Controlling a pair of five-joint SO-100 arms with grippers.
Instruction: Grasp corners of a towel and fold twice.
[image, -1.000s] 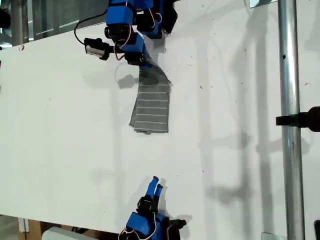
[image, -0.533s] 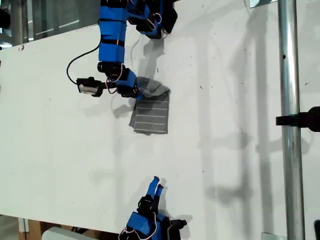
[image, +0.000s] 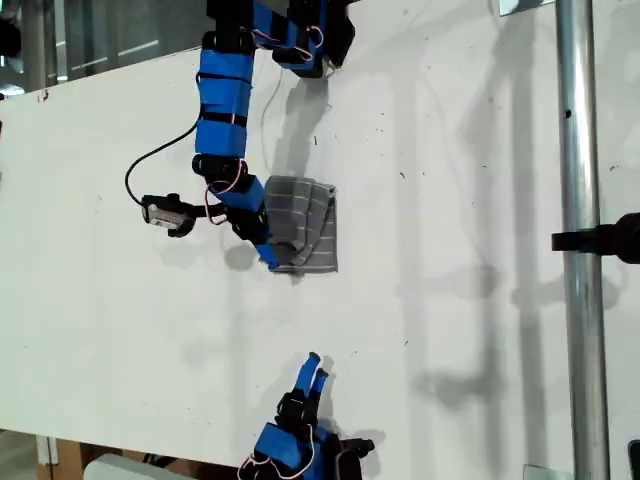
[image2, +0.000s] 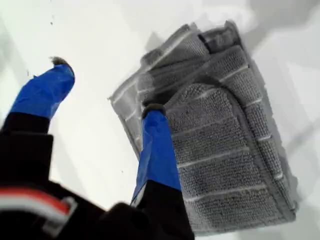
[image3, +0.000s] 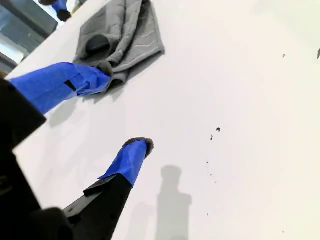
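Reaching down over the folded towel (image: 305, 225), my first gripper (image2: 107, 90) stands open; my second gripper (image3: 125, 110), open, hovers well apart.

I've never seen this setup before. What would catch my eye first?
The grey striped towel, folded into a small bundle on the white table, a little above the middle of the exterior view. My first gripper is open at its edge, one finger resting on the cloth. My second gripper sits open and apart from it, low in the exterior view, and a metal pole runs down that view's right.
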